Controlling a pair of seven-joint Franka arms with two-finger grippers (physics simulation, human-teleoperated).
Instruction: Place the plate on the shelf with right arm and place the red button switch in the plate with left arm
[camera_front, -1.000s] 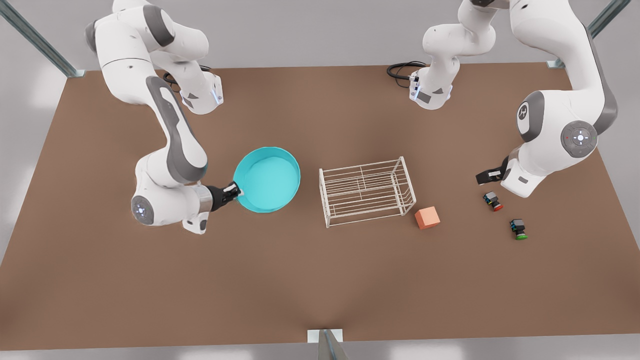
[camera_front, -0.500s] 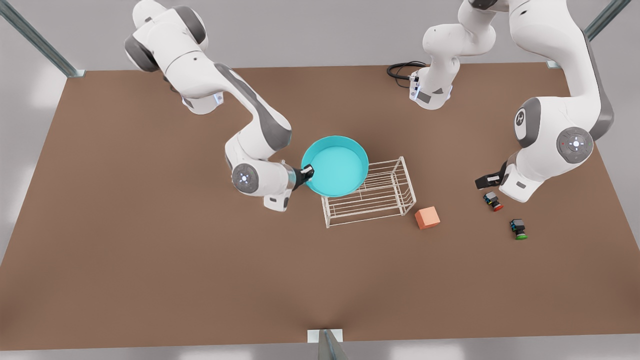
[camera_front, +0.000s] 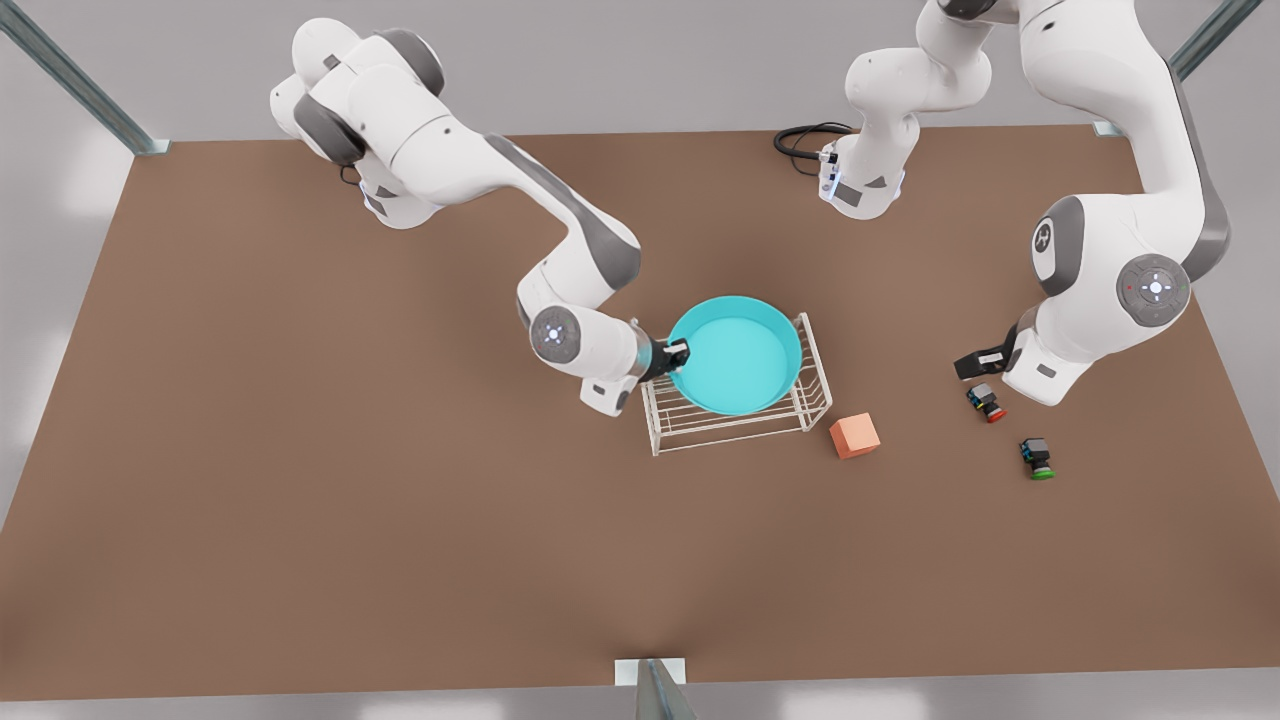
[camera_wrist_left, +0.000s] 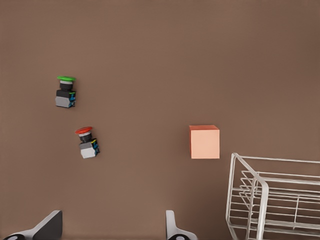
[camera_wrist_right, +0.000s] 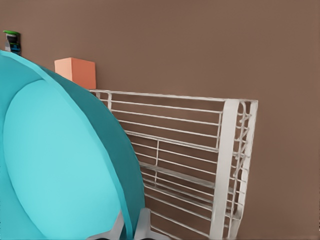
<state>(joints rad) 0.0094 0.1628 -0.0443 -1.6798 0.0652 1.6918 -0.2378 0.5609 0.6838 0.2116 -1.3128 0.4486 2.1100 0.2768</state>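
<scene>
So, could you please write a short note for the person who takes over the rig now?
Right gripper: shut on the rim of the plate, holding it above the shelf, not yet released.
Left gripper: open, hovering near the red button switch, which lies on the table beside the green button switch. The orange cube sits next to the shelf.
Done: plate carried to the shelf.
Left: set the plate down and release; pick the red button switch, place it in the plate.

- My right gripper (camera_front: 680, 352) holds the plate (camera_front: 738, 352), which covers much of the shelf (camera_front: 735, 425) top.
- My left wrist view crops the shelf's far end.
</scene>
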